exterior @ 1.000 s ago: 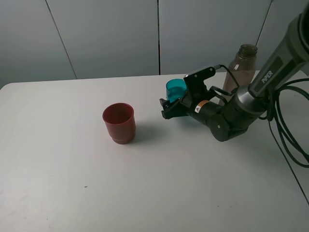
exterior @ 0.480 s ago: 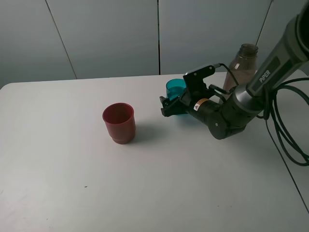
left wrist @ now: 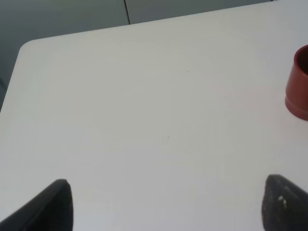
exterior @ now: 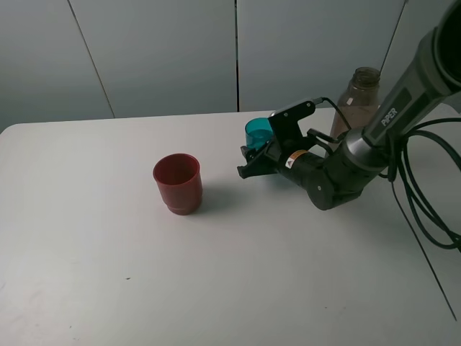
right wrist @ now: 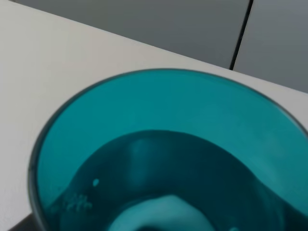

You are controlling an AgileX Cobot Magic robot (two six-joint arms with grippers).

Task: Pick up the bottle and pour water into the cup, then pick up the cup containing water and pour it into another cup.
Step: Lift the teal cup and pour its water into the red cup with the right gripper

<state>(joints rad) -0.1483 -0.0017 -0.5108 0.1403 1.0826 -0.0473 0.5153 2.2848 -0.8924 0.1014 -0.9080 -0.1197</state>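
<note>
My right hand (exterior: 244, 161), pinching the cup (exterior: 258, 130), has shifted it slightly toward the red cup (exterior: 177, 183). Water (right wrist: 159, 192) sits inside, so I judge the second pour comes next.

teal cup (exterior: 256, 130) mostly behind right hand (exterior: 253, 160), red cup (left wrist: 300, 83) edge-cropped

The right arm (exterior: 403, 94) slopes down to a thick wrist (exterior: 337, 176) held low and almost level. The right tool (exterior: 252, 158) at its end points sideways, its fingers closed on the cup (exterior: 257, 131) between them. The left tool (left wrist: 167, 204) shows only two dark fingertips (left wrist: 53, 204), spread wide apart.
</note>
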